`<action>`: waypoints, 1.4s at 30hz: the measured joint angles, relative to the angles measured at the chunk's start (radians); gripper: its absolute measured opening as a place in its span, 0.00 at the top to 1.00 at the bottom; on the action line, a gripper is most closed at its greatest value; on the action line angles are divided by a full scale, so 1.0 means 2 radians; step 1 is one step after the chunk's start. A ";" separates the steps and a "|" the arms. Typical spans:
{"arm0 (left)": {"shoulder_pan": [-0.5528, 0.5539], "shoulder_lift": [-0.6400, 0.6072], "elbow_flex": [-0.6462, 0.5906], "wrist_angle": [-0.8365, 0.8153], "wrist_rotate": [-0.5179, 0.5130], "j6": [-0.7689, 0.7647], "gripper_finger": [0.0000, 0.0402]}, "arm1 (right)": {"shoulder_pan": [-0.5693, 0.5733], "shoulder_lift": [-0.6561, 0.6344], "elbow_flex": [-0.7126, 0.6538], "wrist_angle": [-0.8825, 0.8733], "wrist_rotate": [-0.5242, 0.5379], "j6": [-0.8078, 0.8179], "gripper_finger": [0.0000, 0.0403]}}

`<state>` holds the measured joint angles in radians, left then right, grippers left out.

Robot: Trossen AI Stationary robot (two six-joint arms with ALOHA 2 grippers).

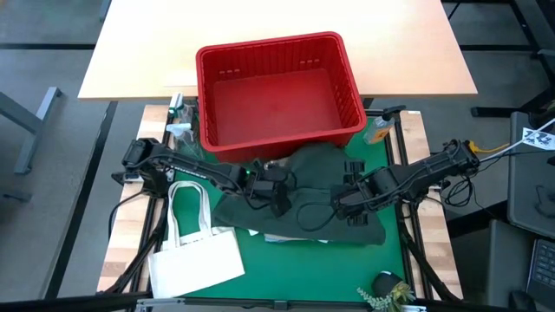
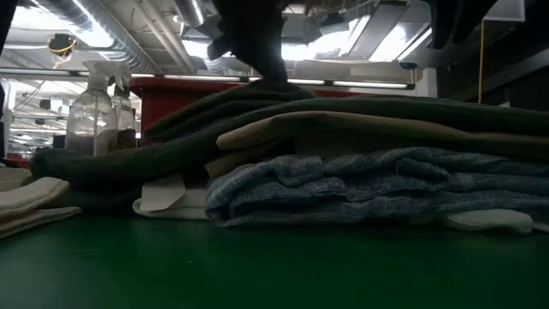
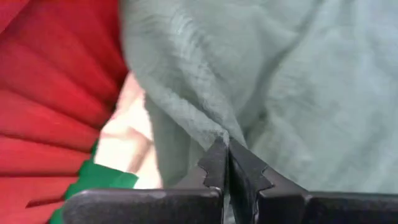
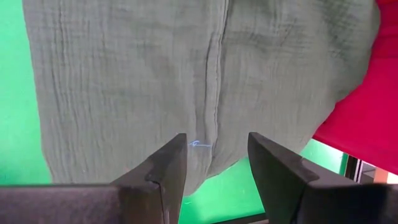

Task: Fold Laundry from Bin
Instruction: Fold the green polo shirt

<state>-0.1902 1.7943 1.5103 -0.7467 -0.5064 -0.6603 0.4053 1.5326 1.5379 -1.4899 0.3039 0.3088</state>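
Dark green garment (image 3: 298, 81) apparently pinched in closed left hand (image 3: 227, 163); right hand (image 4: 217, 163) open above it

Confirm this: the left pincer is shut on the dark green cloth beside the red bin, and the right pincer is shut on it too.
Not quite. The left pincer is shut on the dark green cloth beside the red bin, but the right pincer is open, its fingers standing apart over the cloth. The right wrist view shows this.
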 joint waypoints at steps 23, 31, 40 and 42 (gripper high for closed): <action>-0.131 0.053 0.005 0.004 0.000 0.008 1.00 | 0.000 0.000 0.000 0.093 0.001 0.004 0.58; -0.137 0.092 0.005 0.005 -0.001 -0.004 0.96 | 0.000 0.000 0.000 0.113 0.001 0.004 0.58; -0.124 0.092 0.022 0.003 0.002 -0.046 0.75 | 0.000 0.000 0.000 0.112 -0.003 0.003 0.58; -0.123 0.092 0.036 -0.008 0.002 -0.036 0.72 | 0.000 0.000 0.000 0.109 -0.004 0.003 0.58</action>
<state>-0.4366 1.9774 1.5817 -0.7637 -0.5026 -0.7331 0.4049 1.5330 1.5379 -1.2713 0.2956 0.3157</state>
